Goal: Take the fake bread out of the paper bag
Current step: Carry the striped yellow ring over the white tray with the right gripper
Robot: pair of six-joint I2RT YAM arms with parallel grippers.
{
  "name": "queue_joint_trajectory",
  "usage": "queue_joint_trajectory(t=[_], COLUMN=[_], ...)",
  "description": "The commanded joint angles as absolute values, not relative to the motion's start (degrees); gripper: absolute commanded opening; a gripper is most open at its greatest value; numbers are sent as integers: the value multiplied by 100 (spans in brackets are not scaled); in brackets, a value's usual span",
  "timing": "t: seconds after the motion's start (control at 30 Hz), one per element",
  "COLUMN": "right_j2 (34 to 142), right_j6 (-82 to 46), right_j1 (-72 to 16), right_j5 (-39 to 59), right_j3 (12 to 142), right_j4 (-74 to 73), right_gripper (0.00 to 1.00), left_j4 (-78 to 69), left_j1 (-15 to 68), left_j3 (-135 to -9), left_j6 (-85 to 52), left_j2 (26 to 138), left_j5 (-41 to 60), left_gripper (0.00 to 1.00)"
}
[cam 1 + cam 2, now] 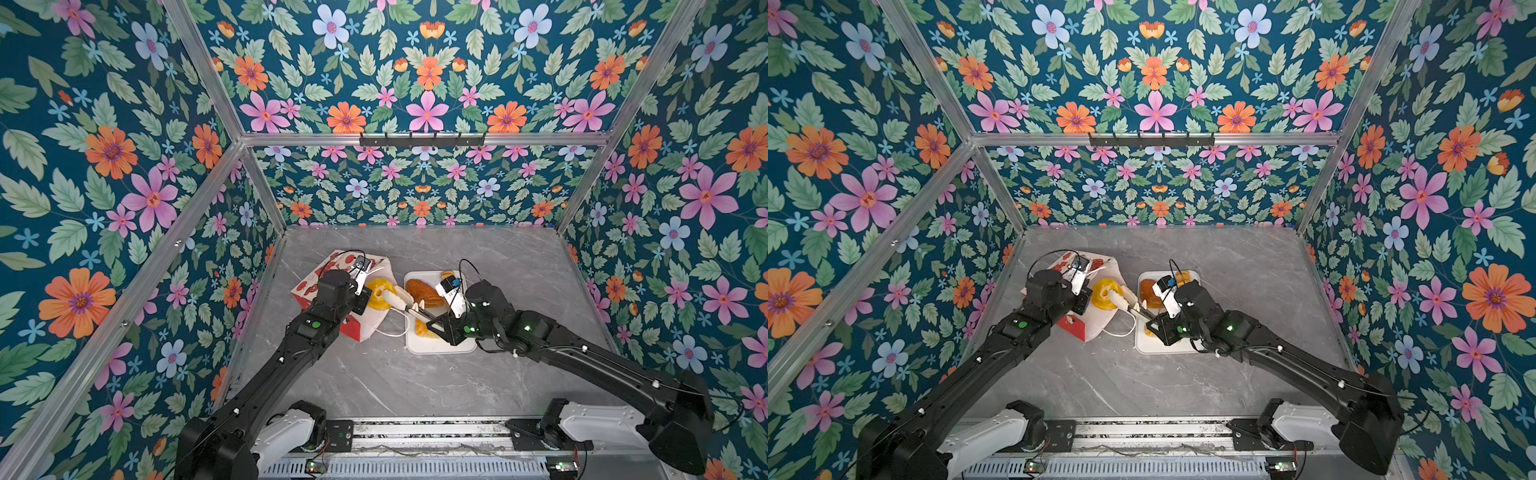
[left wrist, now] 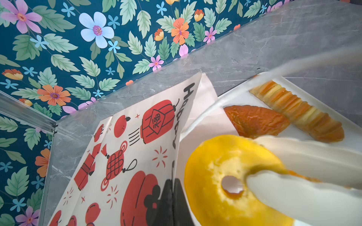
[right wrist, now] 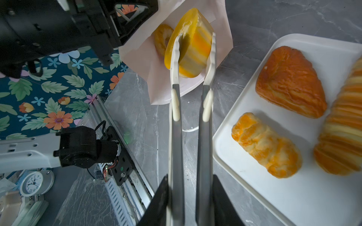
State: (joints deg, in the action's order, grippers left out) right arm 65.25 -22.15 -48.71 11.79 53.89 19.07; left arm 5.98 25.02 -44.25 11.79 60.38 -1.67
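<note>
My right gripper (image 3: pixel 191 201) squeezes the tongs (image 3: pixel 176 148), which pinch a yellow ring (image 3: pixel 195 50) at the mouth of the paper bag (image 2: pixel 137 156) — my left gripper (image 2: pixel 172 197) clamps its edge; three pastries (image 3: pixel 290 80) lie on the tray (image 3: pixel 293 199).

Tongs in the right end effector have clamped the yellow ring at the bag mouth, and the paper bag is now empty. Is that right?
Not quite: the paper bag is not empty. The right wrist view shows a second ring lying inside its mouth, behind the yellow ring. The rest holds: the tongs in the right end effector are clamped on the yellow ring.
</note>
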Motion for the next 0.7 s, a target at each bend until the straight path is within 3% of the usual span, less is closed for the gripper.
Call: queue_joint_trajectory(t=[0.0,0.33,0.67], right_j2=[6122,4983,5224], right_j6=[-2066,-2109,-1980], right_j1=[-4876,-4873,-4871], right_j5=[901,-211,-1498], right_j3=[5325,5381,5740], right_j4=[2286,4096,5158], right_gripper=[0,0,0], left_j4=[457,455,457], left_j1=[2496,2496,2492], left_j3=[-4479,-4447,-4409], left_j6=[1113,1099,1107], left_j2=[6047,6020,5998], left_j5=[-227,-257,-246], left_gripper=[0,0,0])
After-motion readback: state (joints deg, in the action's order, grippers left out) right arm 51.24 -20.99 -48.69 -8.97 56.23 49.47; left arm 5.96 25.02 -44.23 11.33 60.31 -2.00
